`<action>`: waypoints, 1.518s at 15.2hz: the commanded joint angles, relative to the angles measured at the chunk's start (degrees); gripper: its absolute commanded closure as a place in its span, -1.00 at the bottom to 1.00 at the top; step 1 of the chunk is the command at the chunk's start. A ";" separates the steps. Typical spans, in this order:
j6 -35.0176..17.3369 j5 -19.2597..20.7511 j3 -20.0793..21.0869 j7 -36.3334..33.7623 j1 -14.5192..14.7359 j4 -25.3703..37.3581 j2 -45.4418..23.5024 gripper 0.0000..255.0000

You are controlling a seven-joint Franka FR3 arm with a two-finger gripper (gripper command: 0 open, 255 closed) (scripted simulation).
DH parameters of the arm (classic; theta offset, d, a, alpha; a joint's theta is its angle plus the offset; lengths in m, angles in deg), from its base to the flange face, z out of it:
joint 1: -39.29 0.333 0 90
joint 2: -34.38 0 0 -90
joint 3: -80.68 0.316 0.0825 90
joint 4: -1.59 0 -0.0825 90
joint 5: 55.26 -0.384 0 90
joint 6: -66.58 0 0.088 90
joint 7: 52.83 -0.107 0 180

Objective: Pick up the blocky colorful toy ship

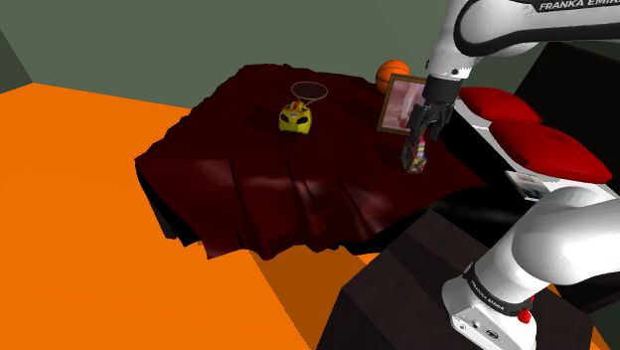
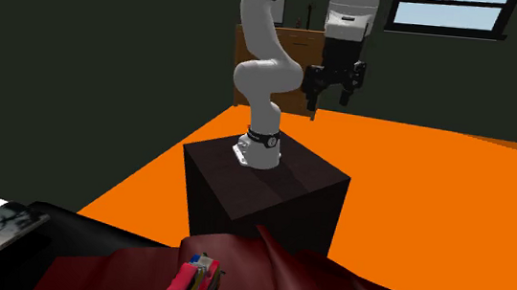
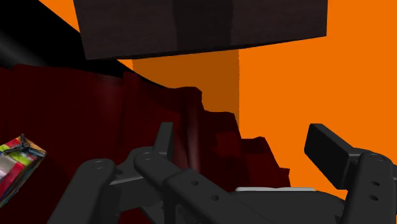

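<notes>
Jaws wide open, holding nothing. In the wrist view the fingers [image 3: 327,146] stand well apart, with only dark red cloth [image 3: 95,108] and orange floor [image 3: 286,83] between them.

Toy ship [image 1: 417,156] sits on the cloth-draped surface [image 1: 258,189] near its edge at the shoulder view's right, just in front of a picture frame [image 1: 402,104]. It seems to stand on end, though that angle is poor.

In the shoulder view the jaws hang right above the ship. In the wrist view the ship [image 3: 16,168] lies off to one side of the jaws, outside the gap. In the second exterior view the ship [image 2: 195,280] is on the cloth in the foreground, with the stand [image 2: 262,192] behind it.

Also on the surface, well apart from the ship: a yellow toy [image 1: 295,119] and an orange ball [image 1: 392,72] behind the frame. Red cushions [image 1: 517,119] lie beside the surface.
</notes>
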 commanded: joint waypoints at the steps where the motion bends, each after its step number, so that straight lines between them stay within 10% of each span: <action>1: -2.88 1.26 -1.45 1.02 -1.18 -0.72 -1.80 -1.00; 13: -20.64 5.29 -10.59 7.37 -6.83 1.43 -19.81 -1.00; 23: -32.05 1.00 -16.95 14.97 -10.57 10.02 -38.60 -1.00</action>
